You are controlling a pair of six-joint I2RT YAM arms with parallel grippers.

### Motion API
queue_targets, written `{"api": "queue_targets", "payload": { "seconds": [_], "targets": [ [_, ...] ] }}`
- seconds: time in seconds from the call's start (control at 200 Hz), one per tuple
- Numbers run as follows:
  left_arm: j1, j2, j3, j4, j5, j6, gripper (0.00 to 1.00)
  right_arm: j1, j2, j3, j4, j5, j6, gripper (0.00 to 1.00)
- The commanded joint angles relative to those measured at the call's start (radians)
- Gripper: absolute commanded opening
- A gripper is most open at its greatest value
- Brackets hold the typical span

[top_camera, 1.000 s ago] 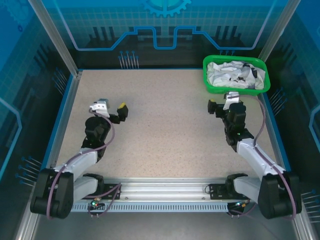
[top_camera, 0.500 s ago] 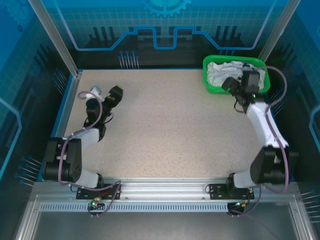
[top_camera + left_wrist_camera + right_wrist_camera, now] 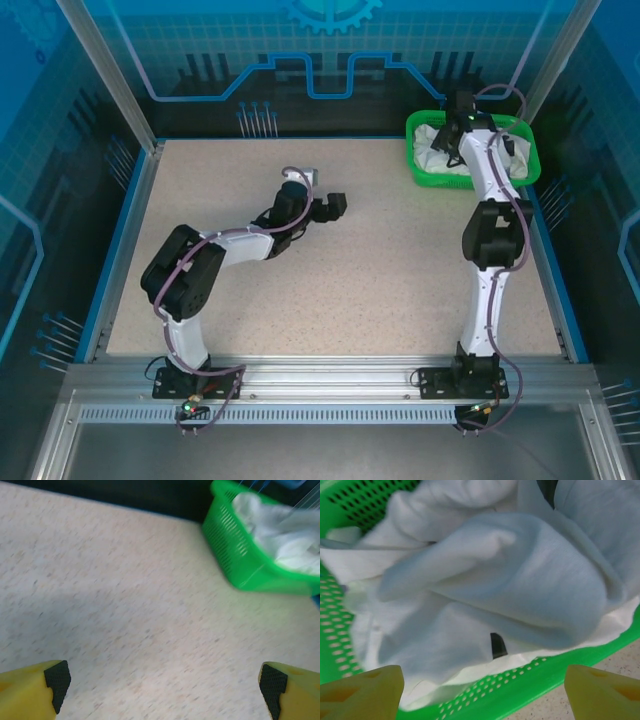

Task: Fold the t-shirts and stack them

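Note:
The t-shirts (image 3: 437,143) lie crumpled together in the green mesh basket (image 3: 526,160) at the table's far right corner. In the right wrist view a pale lavender shirt (image 3: 520,580) is bunched on top of a white shirt (image 3: 470,650) with a small black print. My right gripper (image 3: 452,140) hangs over the basket; its jaws stand open (image 3: 482,695) over the basket's rim and the cloth, gripping nothing. My left gripper (image 3: 325,210) is stretched out over the bare middle of the table. Its jaws stand open (image 3: 162,690) and empty, and it faces the basket (image 3: 240,555).
The speckled table top (image 3: 350,280) is bare between the arms. A blue raised edge (image 3: 120,250) borders it, with metal frame posts (image 3: 105,70) at the far corners. The right arm's elbow (image 3: 495,235) stands upright near the right side.
The left arm has swung from the table's left side out toward the middle. The right arm has reached farther up and over the basket.

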Motion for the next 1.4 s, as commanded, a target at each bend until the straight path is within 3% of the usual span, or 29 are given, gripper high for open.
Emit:
{"api": "queue_targets", "payload": {
  "seconds": [0.0, 0.11, 0.185, 0.24, 0.295, 0.37, 0.46, 0.785, 1.056, 1.276, 1.396],
  "targets": [
    [0.012, -0.021, 0.02, 0.02, -0.023, 0.09, 0.99, -0.013, 0.071, 0.103, -0.12, 0.044, 0.036, 0.81],
    [0.017, -0.002, 0.039, -0.006, -0.006, 0.076, 0.99, -0.014, 0.102, 0.106, -0.084, 0.001, 0.029, 0.6],
    [0.018, -0.003, 0.043, -0.012, -0.006, 0.082, 0.99, -0.018, 0.113, 0.102, -0.059, -0.017, 0.025, 0.39],
    [0.019, -0.004, 0.042, -0.012, -0.014, 0.086, 0.99, -0.026, 0.123, 0.109, -0.049, -0.024, 0.03, 0.31],
    [0.018, -0.006, 0.042, -0.016, -0.019, 0.091, 0.99, -0.036, 0.134, 0.12, -0.05, -0.03, 0.041, 0.3],
    [0.019, -0.009, 0.039, -0.016, -0.022, 0.092, 0.99, -0.049, 0.135, 0.127, -0.034, -0.06, 0.033, 0.12],
    [0.019, -0.01, 0.036, -0.012, -0.024, 0.095, 0.99, -0.051, 0.117, 0.126, -0.014, -0.062, 0.006, 0.0],
    [0.018, -0.012, 0.03, 0.004, -0.023, 0.097, 0.99, -0.024, -0.094, 0.001, 0.117, -0.116, -0.035, 0.0],
    [-0.006, -0.025, 0.006, 0.056, -0.022, 0.12, 0.99, 0.109, -0.339, -0.075, 0.226, -0.015, -0.143, 0.0],
    [-0.065, -0.101, -0.078, 0.175, -0.105, 0.19, 0.99, 0.235, -0.531, 0.012, 0.244, 0.077, -0.246, 0.0],
    [-0.097, -0.203, -0.084, 0.126, -0.161, 0.212, 0.99, 0.299, -0.653, -0.015, 0.286, 0.061, -0.276, 0.0]
  ]
}}
